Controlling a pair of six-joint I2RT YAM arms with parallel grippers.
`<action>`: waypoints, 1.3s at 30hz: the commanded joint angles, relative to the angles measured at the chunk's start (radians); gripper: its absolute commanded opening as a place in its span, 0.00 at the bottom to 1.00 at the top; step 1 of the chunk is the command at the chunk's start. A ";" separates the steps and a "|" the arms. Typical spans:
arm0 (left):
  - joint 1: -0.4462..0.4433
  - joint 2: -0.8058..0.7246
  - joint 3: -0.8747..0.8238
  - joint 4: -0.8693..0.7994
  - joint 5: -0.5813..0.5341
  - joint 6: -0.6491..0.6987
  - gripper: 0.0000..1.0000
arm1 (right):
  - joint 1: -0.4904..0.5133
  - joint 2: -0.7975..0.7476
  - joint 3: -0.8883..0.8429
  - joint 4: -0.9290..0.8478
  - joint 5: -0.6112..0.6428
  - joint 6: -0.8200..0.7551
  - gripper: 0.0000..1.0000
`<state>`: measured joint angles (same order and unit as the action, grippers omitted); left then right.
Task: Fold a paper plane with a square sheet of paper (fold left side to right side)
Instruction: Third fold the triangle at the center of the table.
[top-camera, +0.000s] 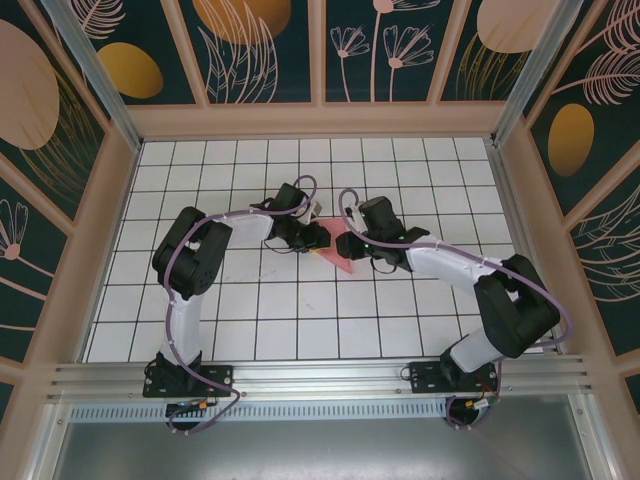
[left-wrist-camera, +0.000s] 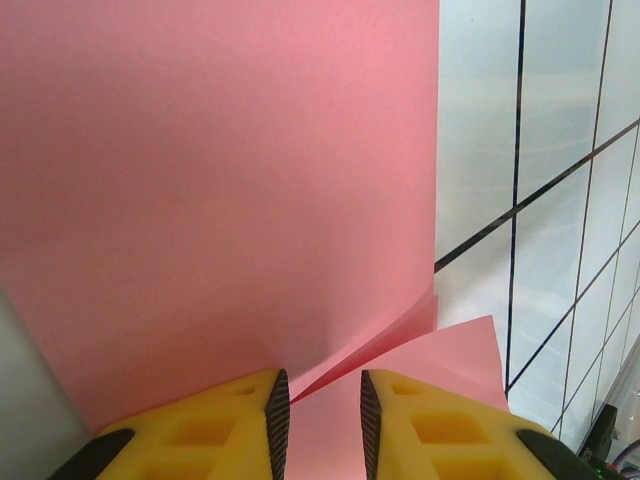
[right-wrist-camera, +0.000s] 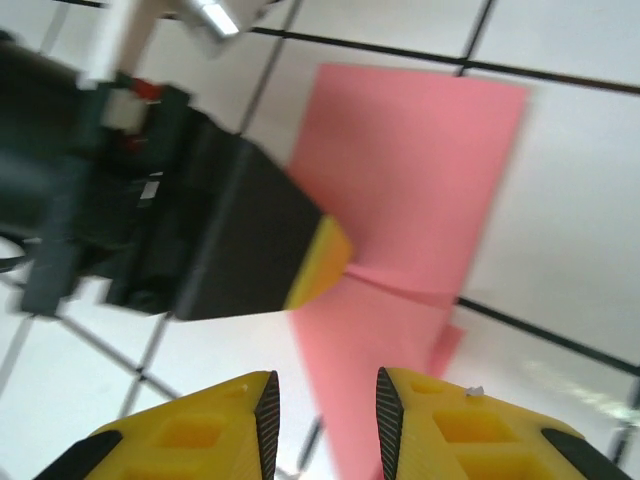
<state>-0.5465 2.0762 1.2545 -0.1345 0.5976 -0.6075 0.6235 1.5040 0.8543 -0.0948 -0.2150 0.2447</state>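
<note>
The square sheet of paper lies folded into a salmon-pink pointed shape on the white grid table, between both grippers. In the left wrist view the paper spreads far and left. A raised flap runs from the left pad toward the right. My left gripper stands narrowly open over it, its jaws apart, and nothing is pinched. The right wrist view has the paper with a crease across it. The left gripper's yellow tip touches that crease. My right gripper is open above the paper's narrow end.
Both arms reach inward from the near edge, and their grippers almost meet at the table's centre. Wooden frame walls enclose the table on three sides. An aluminium rail runs along the near edge.
</note>
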 joint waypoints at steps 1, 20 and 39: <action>-0.010 0.071 -0.024 -0.019 -0.083 0.013 0.30 | 0.004 -0.016 -0.034 0.017 -0.189 0.077 0.35; -0.012 0.068 -0.018 -0.030 -0.095 0.017 0.30 | 0.002 0.220 0.054 -0.048 -0.208 0.073 0.34; -0.012 0.073 -0.004 -0.048 -0.119 0.026 0.29 | 0.000 0.263 0.012 -0.124 -0.143 0.074 0.21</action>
<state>-0.5499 2.0766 1.2587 -0.1421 0.5854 -0.6067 0.6235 1.7504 0.8879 -0.1329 -0.3882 0.3191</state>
